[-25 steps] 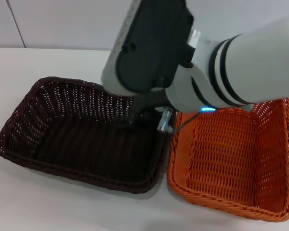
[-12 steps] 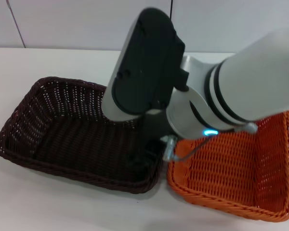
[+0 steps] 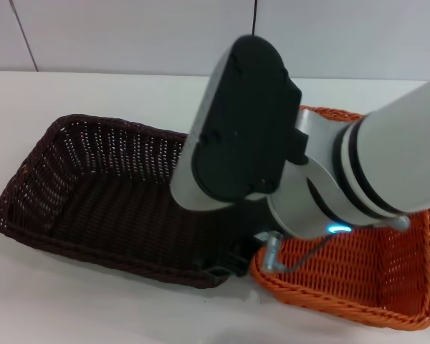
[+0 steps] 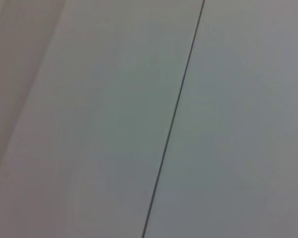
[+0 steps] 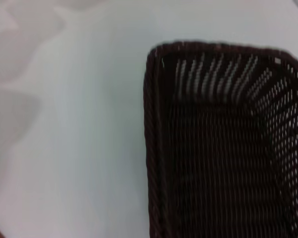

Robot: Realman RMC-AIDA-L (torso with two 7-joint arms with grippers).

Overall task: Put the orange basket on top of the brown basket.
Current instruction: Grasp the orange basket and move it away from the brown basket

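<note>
The brown basket sits on the white table at the left, empty. The orange basket sits right beside it on the right, their rims touching. My right arm reaches over both and hides much of the orange basket's back half. My right gripper shows only as a dark tip low at the seam between the two baskets, by their near corners. The right wrist view shows one corner of the brown basket from above. My left gripper shows in no view.
The white table runs around the baskets, with a bare strip along the front. A grey panelled wall stands behind; the left wrist view shows only that wall with a seam.
My right arm has swung toward the front of the table, and the gripper has moved from over the brown basket's right part to its near right corner. The baskets have not moved.
</note>
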